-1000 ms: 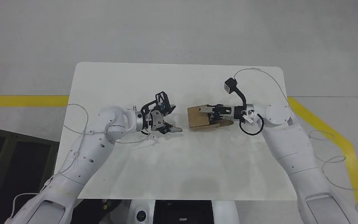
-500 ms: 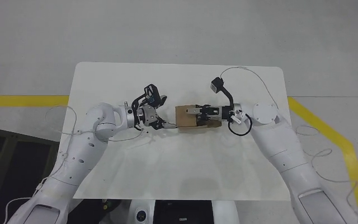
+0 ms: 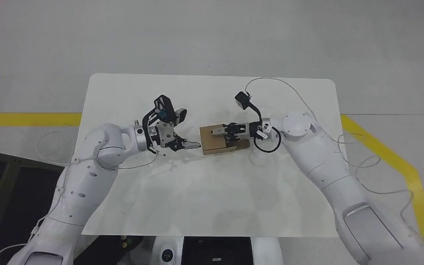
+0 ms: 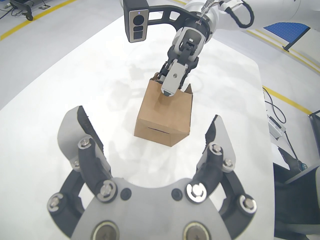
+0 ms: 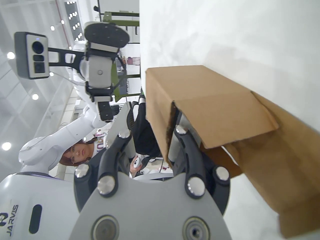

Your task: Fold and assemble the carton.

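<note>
A brown carton (image 3: 215,139) is held up on its side above the middle of the white table (image 3: 265,199). One end is closed; the other has loose flaps. My right gripper (image 3: 230,130) is partly open astride the carton's upper wall at the flap end. One finger is outside and one inside, as the right wrist view shows on the carton (image 5: 200,93) at my right gripper (image 5: 160,123). My left gripper (image 3: 192,144) is open, a short gap from the closed end. In the left wrist view its open fingers (image 4: 82,126) frame the carton (image 4: 165,116), with the right gripper (image 4: 167,91) on the far top edge.
The table reaches well beyond the carton on every side. A thin cable (image 3: 291,86) loops above the right arm. A yellow floor line (image 3: 40,119) runs past the table's sides.
The right gripper has carried the carton leftward across the table. The left gripper has drawn back to the left, staying open just ahead of the carton's closed end.
</note>
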Controlling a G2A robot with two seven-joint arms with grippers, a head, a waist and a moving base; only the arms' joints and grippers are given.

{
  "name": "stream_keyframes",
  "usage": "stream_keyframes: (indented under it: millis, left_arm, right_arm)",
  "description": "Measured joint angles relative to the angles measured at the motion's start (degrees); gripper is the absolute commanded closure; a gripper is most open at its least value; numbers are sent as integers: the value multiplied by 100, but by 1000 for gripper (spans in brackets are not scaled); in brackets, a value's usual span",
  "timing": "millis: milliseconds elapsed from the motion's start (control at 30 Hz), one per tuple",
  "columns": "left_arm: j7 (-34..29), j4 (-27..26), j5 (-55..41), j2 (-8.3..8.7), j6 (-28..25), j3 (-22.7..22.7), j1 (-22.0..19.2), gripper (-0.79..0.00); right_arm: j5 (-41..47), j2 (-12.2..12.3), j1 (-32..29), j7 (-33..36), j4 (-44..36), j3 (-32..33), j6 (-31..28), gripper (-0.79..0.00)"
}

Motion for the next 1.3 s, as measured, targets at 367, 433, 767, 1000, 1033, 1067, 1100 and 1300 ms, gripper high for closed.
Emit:
stream_keyframes:
  millis: [367,433,767,1000,1033,1067,1100,1300]
  left_arm:
    - [5,-59,-150,23,20,9,25,-785]
    - [1,-60,-150,27,25,7,30,-785]
    - [159,-72,411,-6,77,277,1,-785]
    - [704,54,1291,-88,336,619,-47,-785]
    - [787,82,1396,-98,399,651,-51,-785]
    - [896,122,1517,-111,463,697,-49,-785]
    - [971,154,1581,-120,493,727,-47,-785]
    - [1245,319,1683,-170,653,855,-50,-785]
  right_arm:
    - [-608,361,-374,173,-987,637,563,-680]
    - [-632,421,-496,183,-1169,772,604,-690]
    - [-1086,752,-1002,338,-2177,1549,894,-296]
    - [-1312,945,-1507,578,-2677,1975,1437,0]
    - [-1287,953,-1549,608,-2681,1977,1479,0]
    - [-1271,957,-1588,613,-2661,1960,1519,0]
    - [-1267,957,-1604,608,-2635,1935,1545,0]
    - [-1335,922,-1553,443,-2378,1698,1628,0]
